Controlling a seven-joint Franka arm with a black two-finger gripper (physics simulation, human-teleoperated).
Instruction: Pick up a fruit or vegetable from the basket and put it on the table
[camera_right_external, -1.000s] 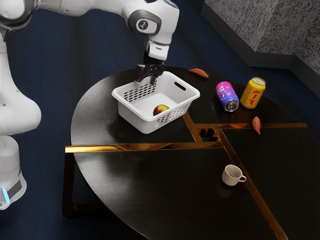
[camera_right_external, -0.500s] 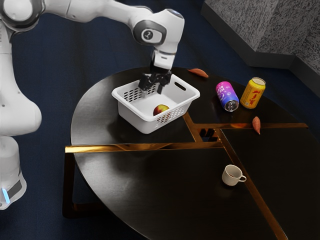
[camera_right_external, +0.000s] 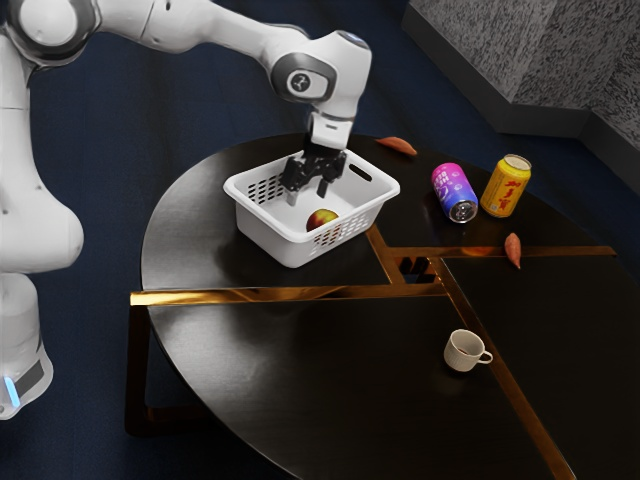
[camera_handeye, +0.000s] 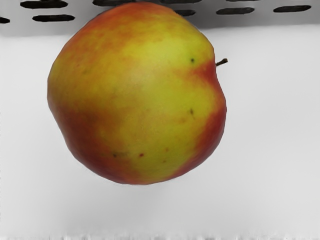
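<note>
Exterior view showed the black two-finger gripper (camera_right_external: 307, 195), its fingers apart, above the white perforated basket's (camera_right_external: 268, 235) floor. Toward that view's six o'clock, the round red-and-yellow apple (camera_right_external: 322, 219) lay inside, near a slotted wall (camera_handeye: 260, 14).

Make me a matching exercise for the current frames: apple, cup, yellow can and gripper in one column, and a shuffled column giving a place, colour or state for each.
Things
1. Apple
2. Cup
3. Yellow can
4. Gripper

Places, colours, states
A. Upright, beside the pink-and-blue can
B. Black and open
C. Inside the basket
D. Whitish, standing apart from both cans

Right pairs: 1-C, 2-D, 3-A, 4-B
</note>
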